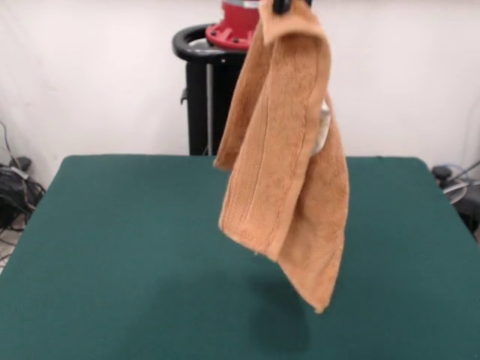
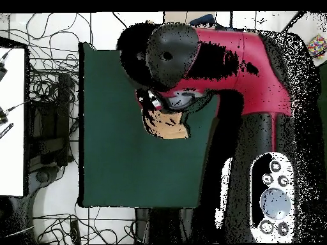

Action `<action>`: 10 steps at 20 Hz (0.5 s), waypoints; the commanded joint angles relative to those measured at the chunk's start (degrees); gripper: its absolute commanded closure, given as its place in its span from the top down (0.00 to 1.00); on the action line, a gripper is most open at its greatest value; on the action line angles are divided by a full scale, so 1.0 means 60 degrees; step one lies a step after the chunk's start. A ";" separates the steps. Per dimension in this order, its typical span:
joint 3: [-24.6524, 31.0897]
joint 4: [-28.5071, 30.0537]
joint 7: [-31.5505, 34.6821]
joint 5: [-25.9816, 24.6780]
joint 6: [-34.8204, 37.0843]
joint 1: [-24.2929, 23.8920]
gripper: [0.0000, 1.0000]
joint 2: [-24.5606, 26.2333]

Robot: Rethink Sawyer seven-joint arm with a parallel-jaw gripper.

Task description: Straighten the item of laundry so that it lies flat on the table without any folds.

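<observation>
1. Dark green desk [image 1: 112, 262] fills the foreground of the front view, with a faint shadow on it directly under the hanging cloth.
2. Hanging straight down below the hand [image 1: 283, 6] is the orange-tan terry towel [image 1: 289, 180], clear of the desk, its lowest corner well above the cloth top.
3. Only the black tips of the hand show at the top edge, pinching the towel's upper hem; the grip looks closed on the fabric, though how much cloth it has cannot be seen.
4. Below the hand the towel is doubled lengthwise, one layer draped over the other, and a small white tag [image 1: 323, 127] peeks out at its right edge.
5. From overhead the red and black arm [image 2: 223, 64] hides part of the towel; just a patch of it shows beneath it.
6. Risks, as I judge them:
   - Lowering straight down would likely pile the doubled layers into a heap, keeping the fold.
   - A release at this height would probably crumple it.
   - A thin pinch at the hem could slip during a drag.
   - Any swing may let the lowest corner land tucked under.
</observation>
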 commanded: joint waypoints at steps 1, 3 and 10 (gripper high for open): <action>0.0135 -0.1779 0.2102 -0.0134 0.1934 0.0292 0.00 0.0232; 0.0155 -0.1921 0.2041 -0.0131 0.1830 0.0308 0.00 0.0422; 0.0209 -0.2609 0.1859 -0.0205 0.1578 0.0324 0.00 0.1219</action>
